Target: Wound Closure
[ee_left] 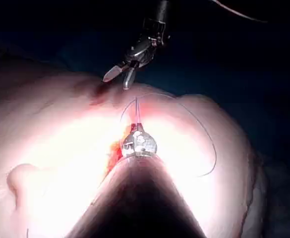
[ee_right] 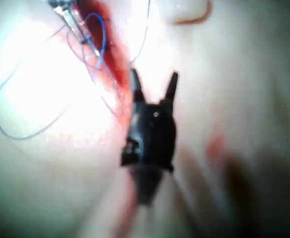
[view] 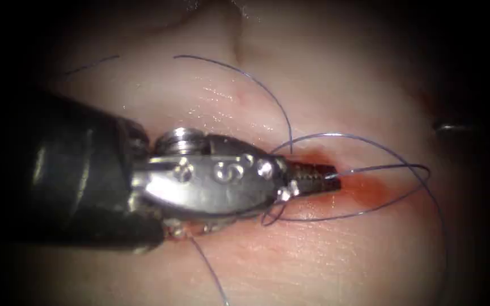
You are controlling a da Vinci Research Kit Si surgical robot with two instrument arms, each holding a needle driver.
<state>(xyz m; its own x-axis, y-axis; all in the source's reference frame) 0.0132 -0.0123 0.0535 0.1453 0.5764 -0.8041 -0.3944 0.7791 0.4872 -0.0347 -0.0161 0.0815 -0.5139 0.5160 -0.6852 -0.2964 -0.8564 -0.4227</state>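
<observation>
While right tool [ee_right: 153,82] gapes, left tool [view: 329,177] pinches thread [view: 370,170].

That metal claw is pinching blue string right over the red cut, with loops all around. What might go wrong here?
1. The left hand is shut on the thread over the cut; a hard pull might snap it or tear the tissue.
2. Loose loops lie around that hand and might tangle or snag.
3. The right hand hangs open and holds nothing, near those loops, and might catch one.
</observation>
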